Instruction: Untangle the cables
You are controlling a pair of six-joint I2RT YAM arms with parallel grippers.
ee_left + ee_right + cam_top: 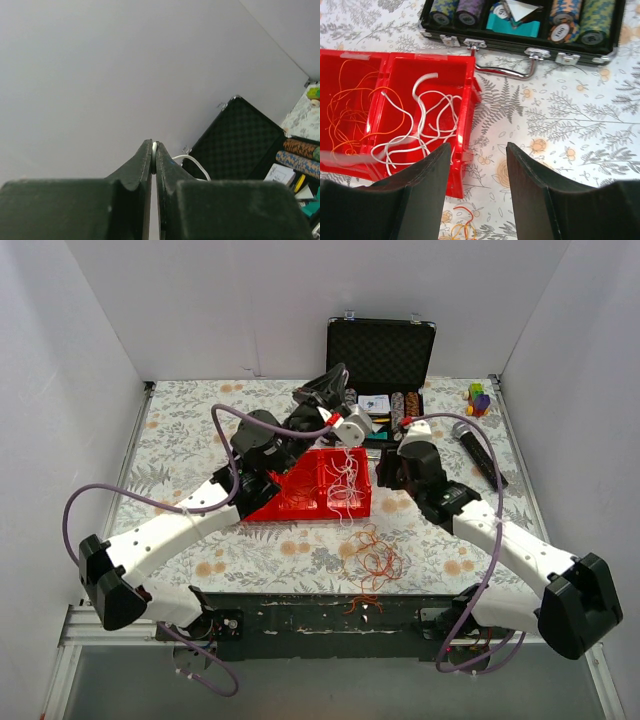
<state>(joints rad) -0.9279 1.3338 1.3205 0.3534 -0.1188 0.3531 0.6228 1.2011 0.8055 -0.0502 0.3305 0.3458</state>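
Cloth with a grey-orange floral print covers the desk (170, 450), white walls on three sides. Left arm (170, 530) reaches in from 7 o'clock, right arm (510, 540) from 5 o'clock, purple hoses looped off both.

Black case (380, 350) sits at 12 o'clock on the desk, lid up, with poker chips (560, 30) in rows inside.

Red tray (295, 490) is at desk centre, at 6 o'clock from the case, with two compartments. The 3 o'clock compartment holds loose white cords (430, 120). The 9 o'clock compartment holds thin orange strands (350, 110).

Orange and yellow cables (372, 562) lie as a loose clump of loops flat on the desk, at 6 o'clock from the tray and between the two arms. A few strands trail to the near edge.

Left pincer (154, 147) is raised over the tray and tilted up toward the back wall. Its jaws are fully closed and pinch a white cord (192, 162) at the tips. The cord loops off toward 3 o'clock in the wrist view.

Right pincer (479, 146) is low over the desk, just at 3 o'clock from the tray. Its jaws are apart with nothing held between them.

A black stick-shaped object (482, 455) lies at 3 o'clock from the case, type unclear. A small multicoloured toy (479, 398) sits at the 1 o'clock desk corner.
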